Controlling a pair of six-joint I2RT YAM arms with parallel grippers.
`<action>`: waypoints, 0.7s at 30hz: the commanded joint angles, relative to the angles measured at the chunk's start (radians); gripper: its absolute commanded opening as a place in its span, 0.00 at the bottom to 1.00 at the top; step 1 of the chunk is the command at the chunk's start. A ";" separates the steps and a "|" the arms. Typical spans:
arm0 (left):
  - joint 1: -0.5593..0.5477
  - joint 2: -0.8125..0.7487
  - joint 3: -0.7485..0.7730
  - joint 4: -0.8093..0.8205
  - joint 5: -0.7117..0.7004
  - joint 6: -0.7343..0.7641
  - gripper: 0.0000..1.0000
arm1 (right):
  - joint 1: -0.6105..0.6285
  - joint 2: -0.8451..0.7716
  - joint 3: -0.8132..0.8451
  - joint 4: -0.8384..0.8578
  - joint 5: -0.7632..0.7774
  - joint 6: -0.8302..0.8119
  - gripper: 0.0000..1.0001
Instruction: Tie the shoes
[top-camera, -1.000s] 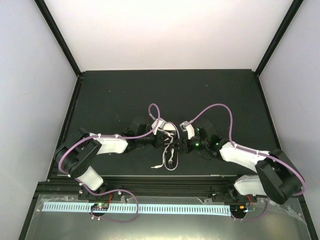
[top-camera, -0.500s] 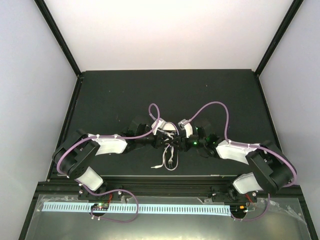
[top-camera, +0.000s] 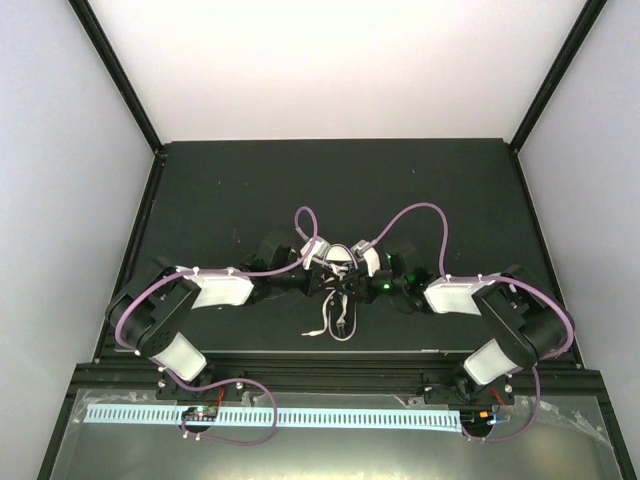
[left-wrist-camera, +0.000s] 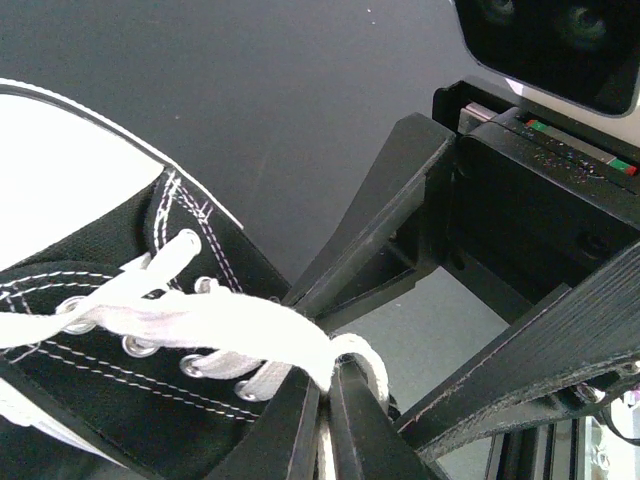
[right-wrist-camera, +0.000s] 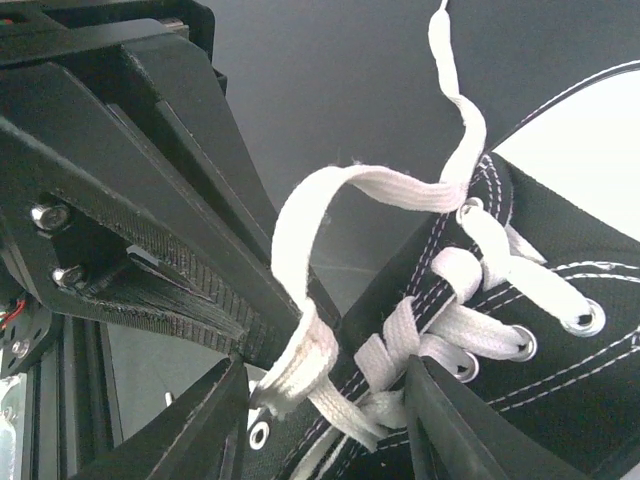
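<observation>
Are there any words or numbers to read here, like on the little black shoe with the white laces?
None: no word, number or brand can be read in any view.
The black canvas sneaker with white laces shows only stitching and metal eyelets.
The white slotted strip in the top view is too small to tell any print.

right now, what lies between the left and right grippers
The small black canvas sneaker and its white laces, flanked by left gripper and right gripper in the top view.

Black table (top-camera: 220, 190) — the sneaker (top-camera: 340, 262) sits mid-table, its white laces (top-camera: 338, 322) trailing toward the near edge
</observation>
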 joint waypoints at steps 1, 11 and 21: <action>-0.008 0.010 0.047 0.056 0.075 -0.004 0.02 | -0.005 0.040 0.035 0.072 0.000 0.004 0.43; -0.007 0.000 0.053 0.034 0.070 -0.003 0.09 | -0.005 0.021 0.041 0.058 0.012 0.017 0.12; 0.009 -0.133 -0.005 -0.023 -0.042 0.000 0.28 | -0.006 -0.085 -0.035 0.009 0.062 0.015 0.02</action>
